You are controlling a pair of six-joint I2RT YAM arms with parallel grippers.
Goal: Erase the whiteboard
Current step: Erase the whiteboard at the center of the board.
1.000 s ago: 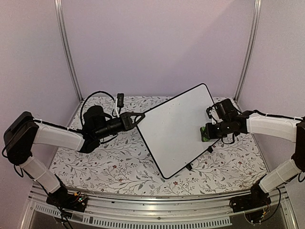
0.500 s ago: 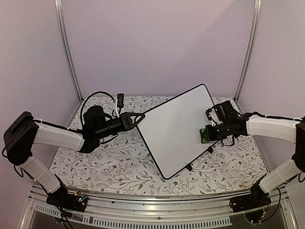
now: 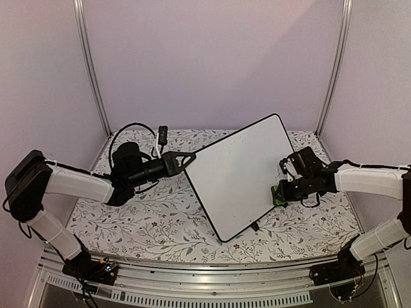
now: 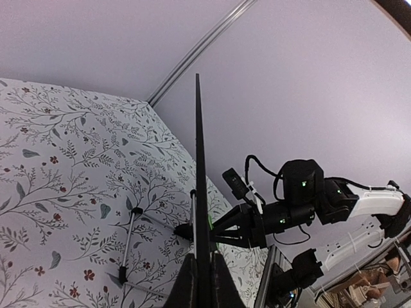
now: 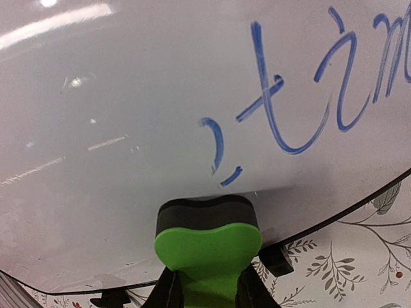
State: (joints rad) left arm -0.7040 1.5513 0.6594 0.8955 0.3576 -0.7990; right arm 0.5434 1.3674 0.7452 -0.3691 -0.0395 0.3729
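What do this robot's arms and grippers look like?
The left arm and right arm match: smooth white tubular shells with chunky black joints. The left gripper and right gripper are black with two slim fingers. A thin black cable loops above the left wrist.

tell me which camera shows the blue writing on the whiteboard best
The right wrist view: the blue writing fills its upper right, strokes sharp, above the green eraser. The top external view shows the whiteboard as blank white; the left wrist view sees it edge-on, no writing.
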